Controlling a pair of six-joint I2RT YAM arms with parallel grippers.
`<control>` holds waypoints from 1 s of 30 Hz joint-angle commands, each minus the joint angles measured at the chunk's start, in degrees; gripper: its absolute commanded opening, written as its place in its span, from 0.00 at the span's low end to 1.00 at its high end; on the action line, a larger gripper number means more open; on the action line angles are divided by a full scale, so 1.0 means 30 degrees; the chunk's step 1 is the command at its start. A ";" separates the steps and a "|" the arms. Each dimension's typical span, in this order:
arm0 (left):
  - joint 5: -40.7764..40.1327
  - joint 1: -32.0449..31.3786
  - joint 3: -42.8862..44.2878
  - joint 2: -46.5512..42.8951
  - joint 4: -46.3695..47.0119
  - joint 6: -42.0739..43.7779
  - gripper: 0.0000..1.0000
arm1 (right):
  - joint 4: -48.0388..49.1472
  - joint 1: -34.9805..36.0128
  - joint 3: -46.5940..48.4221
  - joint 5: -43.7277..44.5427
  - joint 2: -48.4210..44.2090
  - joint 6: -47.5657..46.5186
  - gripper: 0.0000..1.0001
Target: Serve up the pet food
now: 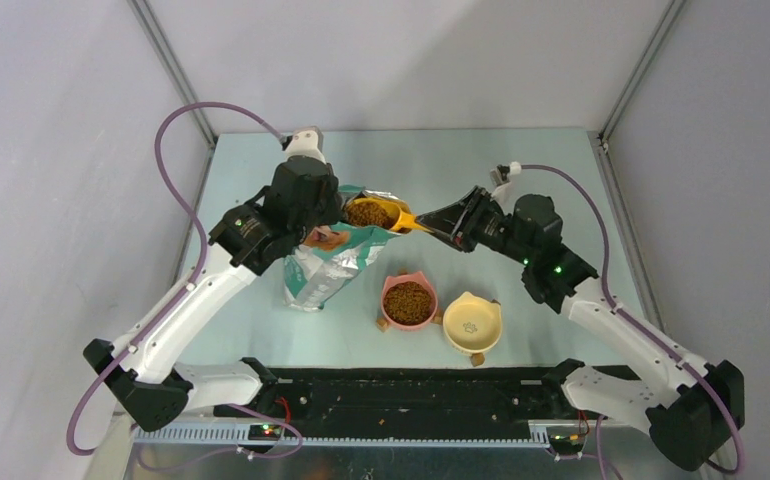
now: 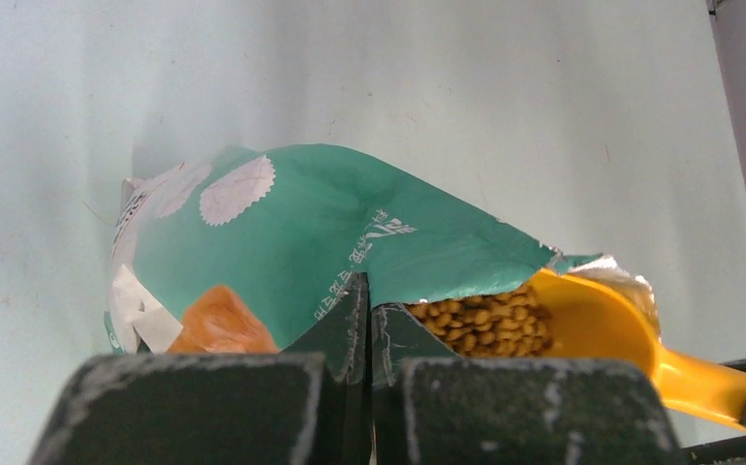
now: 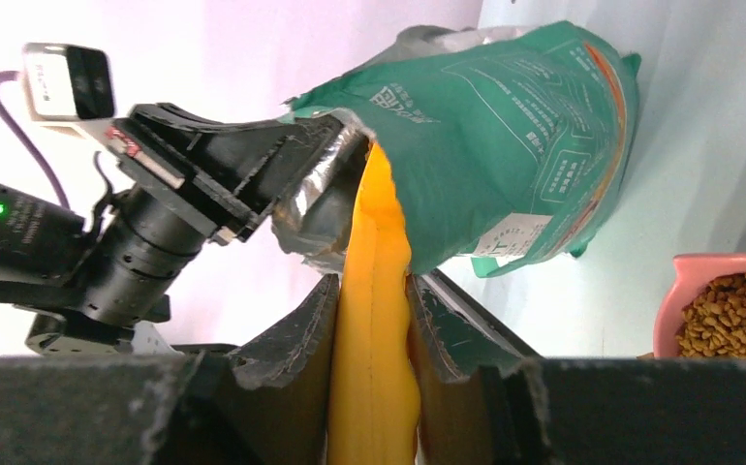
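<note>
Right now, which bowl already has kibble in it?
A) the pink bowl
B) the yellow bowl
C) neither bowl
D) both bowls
A: the pink bowl is filled with brown kibble, while the yellow bowl beside it shows only its bare inside.

Left wrist cam: I've got the left gripper (image 2: 370, 302) at bottom centre, fingers nearly meeting and pinched on the lip of the bag (image 2: 301, 218) right at its mouth. The bag is green with white print, a white scalloped circle and an orange patch lower left. It stretches across the pale table (image 2: 447, 87). The mouth opens to the right, with crumpled foil lining (image 2: 626, 276) at the torn edge. The scoop (image 2: 597, 325) sits in the mouth, loaded with kibble (image 2: 485, 320), and its handle (image 2: 708, 383) exits lower right.
</note>
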 commanded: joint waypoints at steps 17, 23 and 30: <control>-0.1261 0.0337 -0.0173 -0.0433 -0.0361 0.0343 0.00 | 0.0745 -0.1182 -0.0765 0.1115 -0.2205 0.1594 0.00; -0.1190 0.0353 -0.0204 -0.0356 -0.0370 0.0375 0.00 | 0.0465 -0.1628 -0.1477 0.0851 -0.3562 0.2509 0.00; -0.1095 0.0344 -0.0233 -0.0326 -0.0328 0.0392 0.00 | -0.1074 -0.2164 -0.1542 0.1560 -0.4583 0.2476 0.00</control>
